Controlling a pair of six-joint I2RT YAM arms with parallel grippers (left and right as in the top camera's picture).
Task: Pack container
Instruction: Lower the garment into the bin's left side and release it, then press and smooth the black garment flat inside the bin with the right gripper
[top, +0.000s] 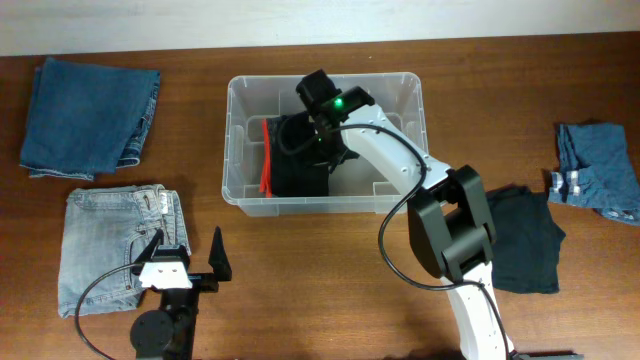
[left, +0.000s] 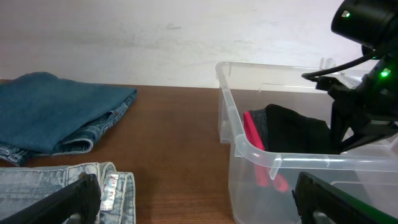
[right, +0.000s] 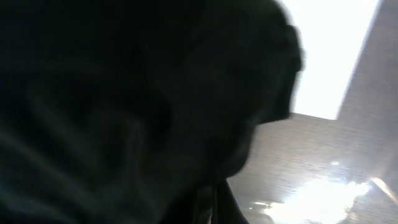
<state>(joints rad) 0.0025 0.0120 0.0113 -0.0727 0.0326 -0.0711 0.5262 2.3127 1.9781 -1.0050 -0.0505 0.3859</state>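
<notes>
The large clear plastic rectangular container (top: 232, 140) sits near the wooden table's (top: 300, 270) far edge, with bare wood open in front of it. The right gripper (top: 305, 135) reaches inside, jaws together and sunk in a folded black garment with a red edge (top: 290, 172); whether they pinch the cloth is unclear. The left gripper (top: 188, 238) hovers beside faded light-blue folded jeans (top: 105, 240), jaws wide apart.
</notes>
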